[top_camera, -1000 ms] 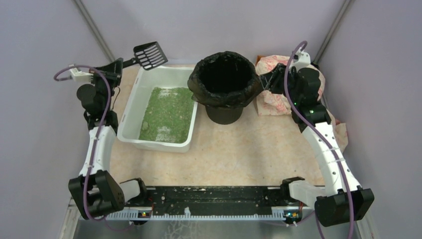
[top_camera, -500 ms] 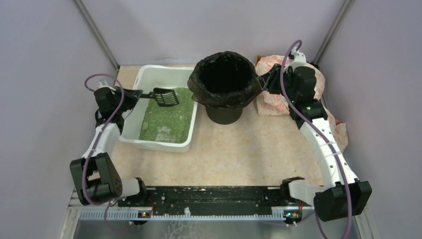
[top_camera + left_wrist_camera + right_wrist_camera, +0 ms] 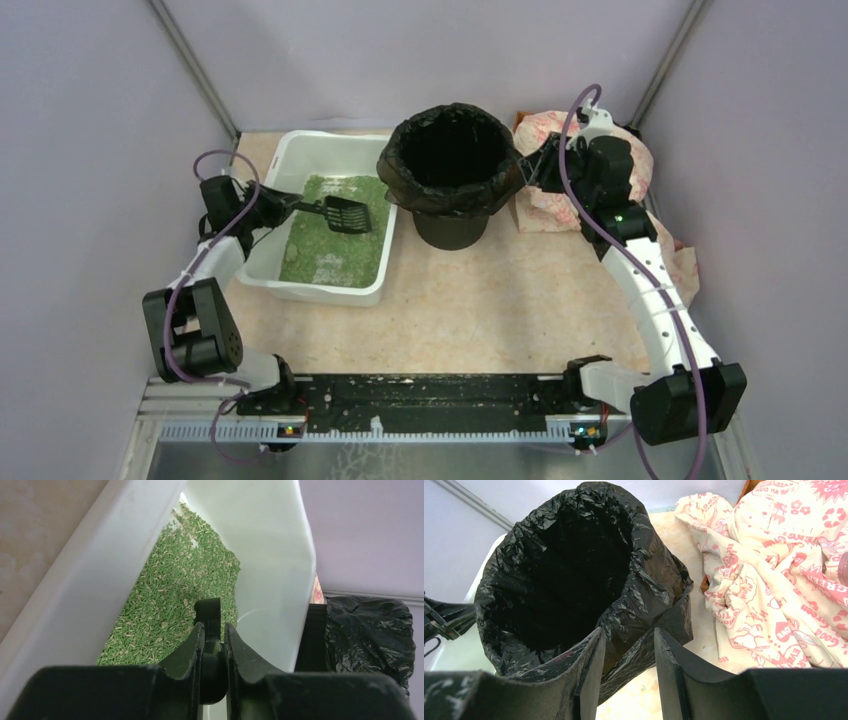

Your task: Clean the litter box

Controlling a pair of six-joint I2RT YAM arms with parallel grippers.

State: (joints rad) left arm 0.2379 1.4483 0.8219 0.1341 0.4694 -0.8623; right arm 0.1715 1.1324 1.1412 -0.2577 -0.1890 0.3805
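Note:
The litter box (image 3: 262, 243) is a white tub with green litter (image 3: 335, 240), left of centre. My left gripper (image 3: 275, 203) is at its left rim, shut on the handle of a black slotted scoop (image 3: 345, 213) whose head lies low over the litter near the box's right wall. In the left wrist view the fingers (image 3: 192, 645) clamp the scoop handle (image 3: 207, 611) above the litter (image 3: 165, 600) and the white wall (image 3: 270, 555). My right gripper (image 3: 535, 165) is part open beside the right rim of the black-bagged bin (image 3: 452, 165), with nothing between its fingers (image 3: 591, 665).
The round bin (image 3: 574, 565) stands right beside the litter box's right wall. A crumpled cream cloth with pink print (image 3: 545, 205) lies behind the right arm, also in the right wrist view (image 3: 784, 565). Grey walls close the table on three sides.
My left arm has swung the scoop down from above the box's back left corner into the box, its head now low over the litter. The right arm has barely moved.

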